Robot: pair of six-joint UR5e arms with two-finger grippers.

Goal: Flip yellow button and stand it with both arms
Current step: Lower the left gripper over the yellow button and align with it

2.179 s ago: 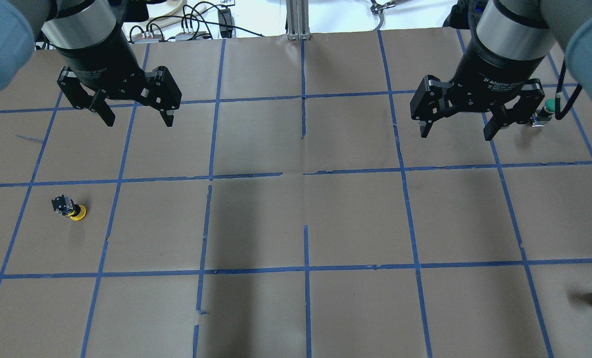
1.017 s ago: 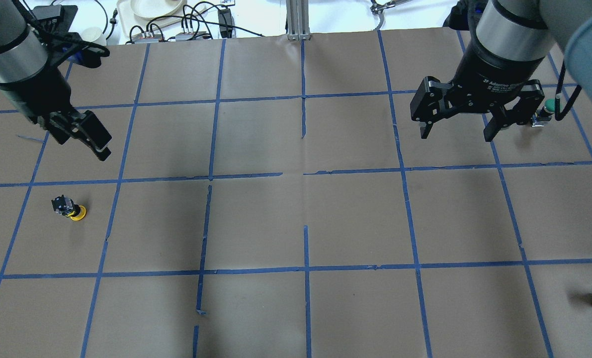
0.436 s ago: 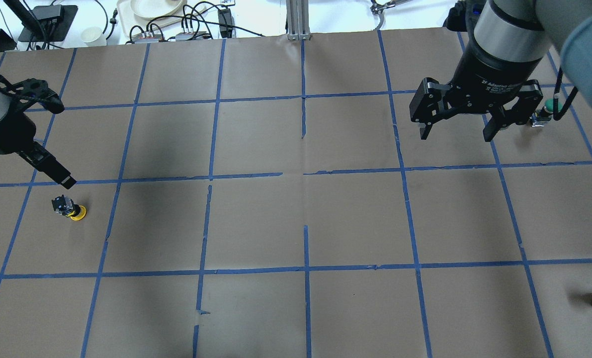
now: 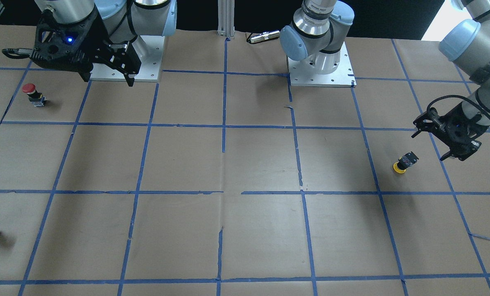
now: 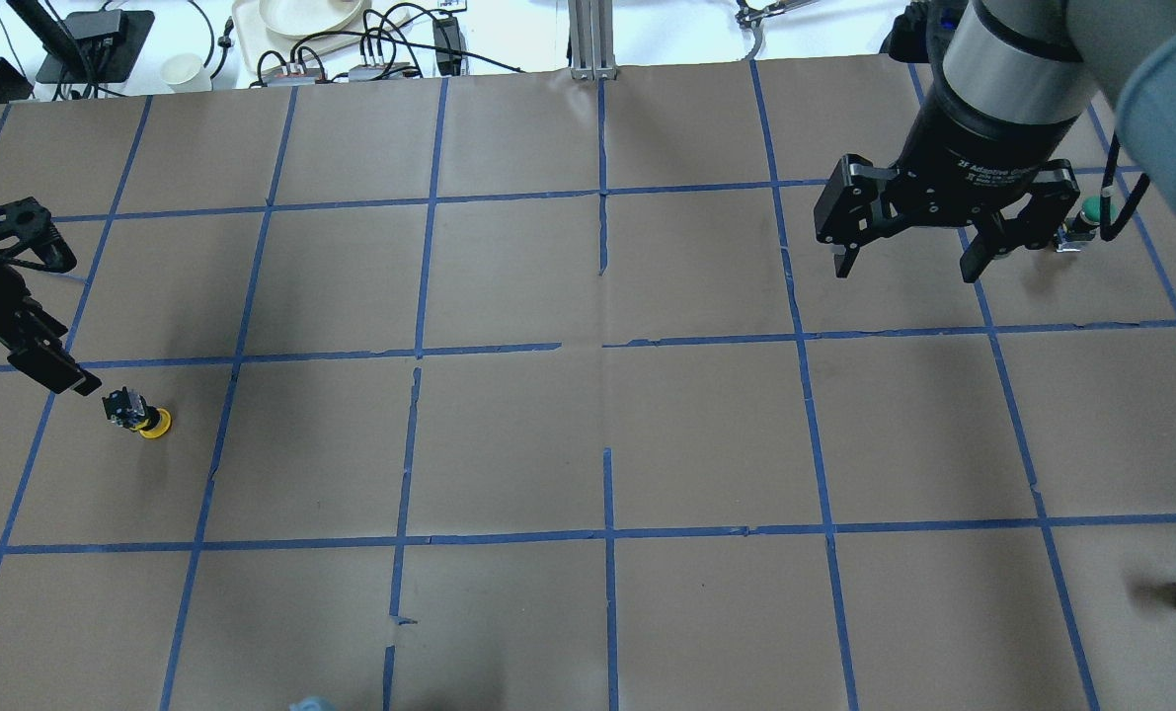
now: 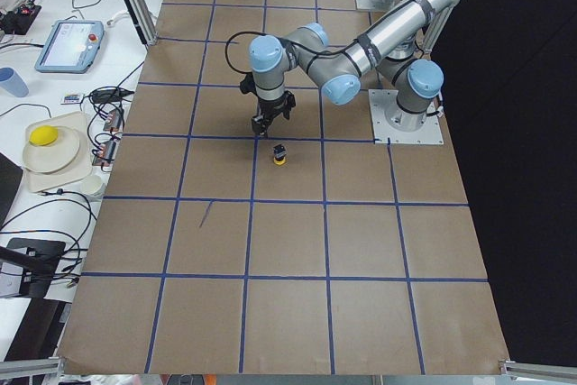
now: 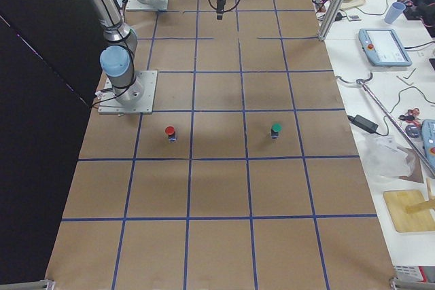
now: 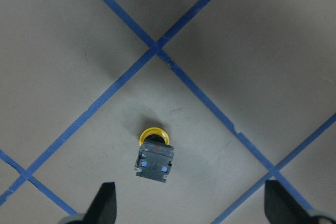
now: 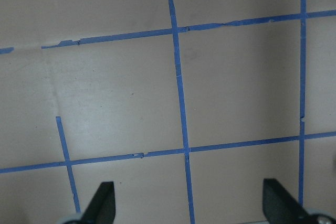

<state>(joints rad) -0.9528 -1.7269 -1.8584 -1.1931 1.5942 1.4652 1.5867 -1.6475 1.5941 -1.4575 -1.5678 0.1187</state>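
— Where's the small yellow mushroom-capped push-button [image 8: 154, 153]?
— Cap-down on the brown paper counter [image 5: 509, 434], just beside my left claw [image 8: 192, 205], which is spread wide. My right claw [image 5: 904, 269], also spread, hovers well apart.

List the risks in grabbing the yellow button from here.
1. The yellow button sits nearer one finger of the open left gripper; closing could shove or roll it.
2. The open right gripper hangs far across the table, well clear of the green button, which it is unlikely to clip on leaving.
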